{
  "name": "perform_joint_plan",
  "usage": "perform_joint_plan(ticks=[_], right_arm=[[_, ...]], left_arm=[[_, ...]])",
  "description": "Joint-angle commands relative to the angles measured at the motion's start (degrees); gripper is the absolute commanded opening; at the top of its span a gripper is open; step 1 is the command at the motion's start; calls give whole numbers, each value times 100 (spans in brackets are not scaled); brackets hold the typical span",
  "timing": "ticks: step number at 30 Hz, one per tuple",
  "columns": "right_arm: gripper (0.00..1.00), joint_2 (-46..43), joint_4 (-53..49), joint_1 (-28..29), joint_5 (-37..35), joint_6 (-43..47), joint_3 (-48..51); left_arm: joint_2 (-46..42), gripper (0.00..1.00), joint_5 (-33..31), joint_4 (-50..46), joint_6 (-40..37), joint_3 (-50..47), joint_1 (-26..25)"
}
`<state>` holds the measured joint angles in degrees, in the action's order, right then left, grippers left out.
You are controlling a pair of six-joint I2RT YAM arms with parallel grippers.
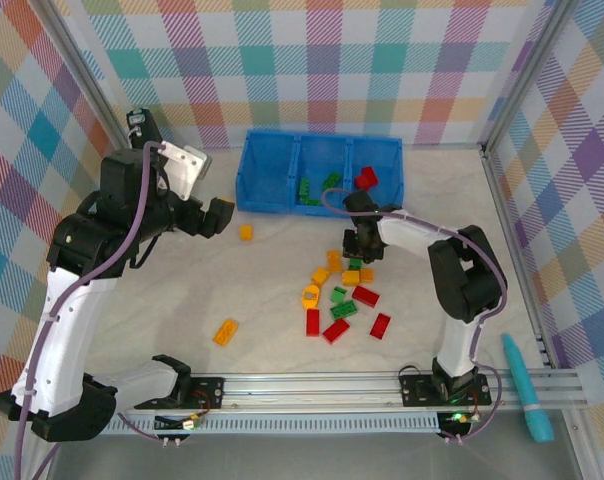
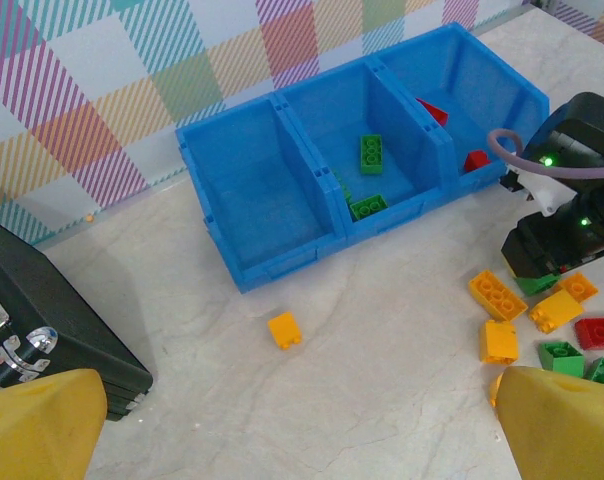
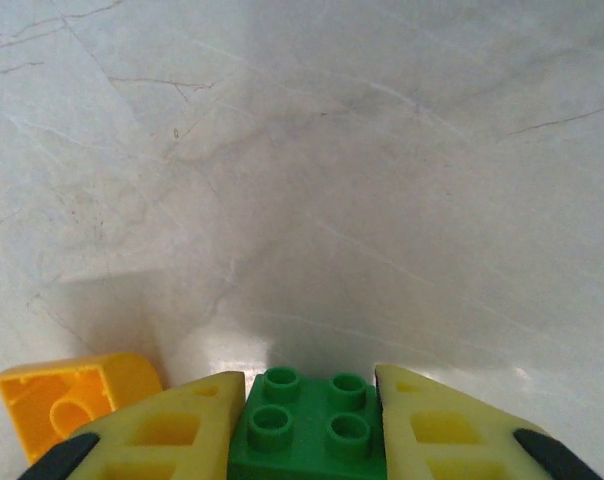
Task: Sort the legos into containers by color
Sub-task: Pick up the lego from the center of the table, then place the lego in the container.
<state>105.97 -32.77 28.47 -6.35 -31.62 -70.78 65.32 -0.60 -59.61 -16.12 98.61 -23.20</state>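
Observation:
My right gripper (image 3: pixel 307 385) is shut on a small green lego (image 3: pixel 307 430), four studs up, low over the table beside a yellow-orange brick (image 3: pixel 72 400). From above, that gripper (image 1: pixel 360 245) sits at the far edge of the loose pile of red, green and yellow-orange legos (image 1: pixel 342 295). The blue bin (image 2: pixel 282 255) has an empty left compartment, green bricks (image 2: pixel 371 153) in the middle one and red bricks (image 2: pixel 431 111) in the right one. My left gripper (image 2: pixel 302 420) hangs open above a lone yellow brick (image 2: pixel 284 329).
A black device (image 2: pixel 42 320) lies left of the bin. One orange brick (image 1: pixel 225 332) lies apart at the near left. A teal tool (image 1: pixel 527 390) rests by the rail at the near right. Metal frame posts and checked walls enclose the table.

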Motion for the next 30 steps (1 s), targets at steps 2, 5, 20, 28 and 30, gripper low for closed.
perform_joint_plan(ticks=[2,5,20,28,30], right_arm=[[28,-338,-451,-35,-253,594,-1079],[28,-85,-607,-30,-439,1011,-2096],[30,2274,461,7,-846,2727,-5030],[34,3077,375,44,-876,2878,-5576],[36,3046,372,53,-860,2835,-5545]], left_arm=[[-178,100,-97,21,-31,95,-62],[-220,100,-169,30,-49,45,-62],[-401,100,-556,41,-216,-208,-62],[-350,100,-549,24,-210,-255,-62],[-344,100,-538,22,-217,-228,-61]])
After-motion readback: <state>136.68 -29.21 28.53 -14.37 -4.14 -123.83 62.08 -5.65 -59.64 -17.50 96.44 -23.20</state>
